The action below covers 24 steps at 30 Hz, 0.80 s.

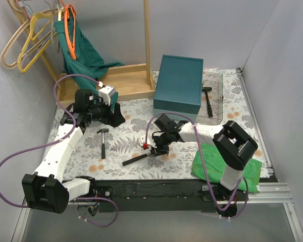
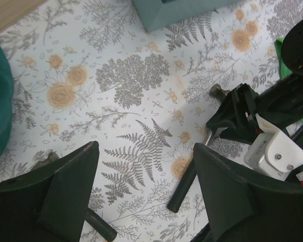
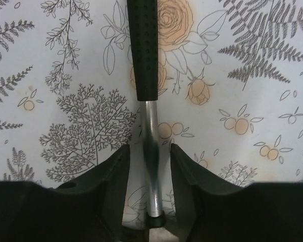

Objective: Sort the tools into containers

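A hammer with a black grip and a steel shaft (image 1: 135,159) lies on the floral table cover. My right gripper (image 1: 156,147) is down over it. In the right wrist view the fingers (image 3: 111,176) straddle the steel shaft (image 3: 150,151) with a small gap on each side, open around it; the black grip (image 3: 143,50) points away. A second hammer (image 1: 104,142) lies to the left. My left gripper (image 1: 118,115) hovers open and empty above the cover (image 2: 145,151). A third hammer (image 1: 208,98) lies in a clear container (image 1: 221,96).
A teal box (image 1: 179,83) stands at the back centre beside the clear container. A green cloth (image 1: 245,169) lies front right. A wooden rack (image 1: 126,80) with hangers and a green garment stands back left. The left wrist view shows the first hammer's grip (image 2: 184,186) and the right gripper (image 2: 242,116).
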Motion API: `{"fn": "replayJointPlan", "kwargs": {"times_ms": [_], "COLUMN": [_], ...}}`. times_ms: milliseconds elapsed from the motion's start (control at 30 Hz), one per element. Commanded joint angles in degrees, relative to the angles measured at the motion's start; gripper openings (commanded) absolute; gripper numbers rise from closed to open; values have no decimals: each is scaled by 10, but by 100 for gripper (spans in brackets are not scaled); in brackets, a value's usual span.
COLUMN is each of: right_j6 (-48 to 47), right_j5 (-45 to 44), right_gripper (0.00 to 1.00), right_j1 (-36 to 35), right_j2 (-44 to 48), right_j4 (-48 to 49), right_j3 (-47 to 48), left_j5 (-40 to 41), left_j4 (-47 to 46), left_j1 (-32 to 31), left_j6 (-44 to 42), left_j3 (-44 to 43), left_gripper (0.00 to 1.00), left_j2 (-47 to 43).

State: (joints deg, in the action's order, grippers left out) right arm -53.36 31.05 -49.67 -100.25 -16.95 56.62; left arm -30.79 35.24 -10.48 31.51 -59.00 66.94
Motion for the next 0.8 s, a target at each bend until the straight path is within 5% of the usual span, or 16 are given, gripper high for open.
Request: {"fn": "replayJointPlan", "kwargs": {"times_ms": [0, 67, 100, 300, 500, 600, 767], "right_j6": [-70, -94, -115, -48, 153, 265, 394], "right_j5": [-69, -76, -71, 6, 78, 31, -166], "right_gripper": [43, 30, 2, 1, 1, 1, 1], "right_j1": [-10, -13, -13, 4, 111, 174, 267], "right_j2": [-25, -28, -25, 88, 245, 318, 380], "right_j4": [-18, -41, -71, -184, -105, 9, 144], "right_j3": [4, -12, -13, 91, 158, 149, 109], "left_j5": [-19, -18, -21, -38, -44, -50, -57], "left_j4": [-9, -14, -16, -29, -79, -91, -107], "left_j1": [15, 17, 17, 17, 17, 17, 16], "left_j6": [-2, -7, -7, 0, 37, 41, 52], "left_j3": [-19, -17, -16, -10, -3, -21, -57], "left_gripper": [75, 75, 75, 75, 82, 83, 83], "left_j2": [-31, -34, -35, -30, 7, 40, 87]}}
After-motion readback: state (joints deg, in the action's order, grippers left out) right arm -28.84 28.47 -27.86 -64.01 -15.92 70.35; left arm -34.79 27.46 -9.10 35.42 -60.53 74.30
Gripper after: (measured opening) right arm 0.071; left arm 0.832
